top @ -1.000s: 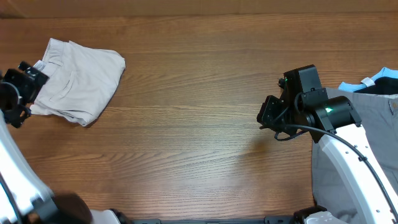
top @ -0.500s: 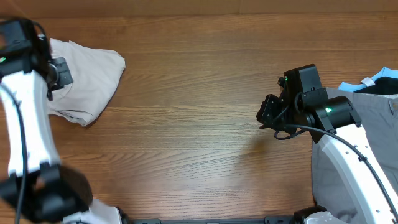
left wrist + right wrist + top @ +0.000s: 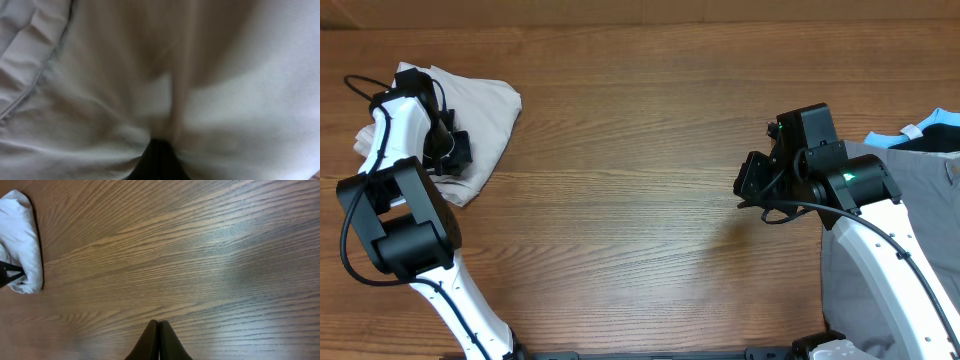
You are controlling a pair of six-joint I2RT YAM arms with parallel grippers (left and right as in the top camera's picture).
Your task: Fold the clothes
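The clothes, cream shorts (image 3: 485, 110), lie bunched in a folded heap at the table's far left. My left gripper (image 3: 453, 152) sits on their lower right part, shut. In the left wrist view the dark fingertips (image 3: 159, 150) are together and pressed against the blurred cream fabric (image 3: 225, 100), which fills the frame; whether any cloth is pinched does not show. My right gripper (image 3: 745, 185) hovers shut over bare wood at the right, far from the shorts. Its wrist view shows closed tips (image 3: 159, 325) and the shorts (image 3: 20, 235) at the far left edge.
A grey garment (image 3: 945, 210) and a black and light-blue garment (image 3: 932, 130) lie at the right edge, partly under the right arm. Bare wooden tabletop (image 3: 640, 180) spans the middle between the arms.
The left arm swung from the table's left edge onto the shorts, and its gripper went from open to shut. The right arm has not moved.
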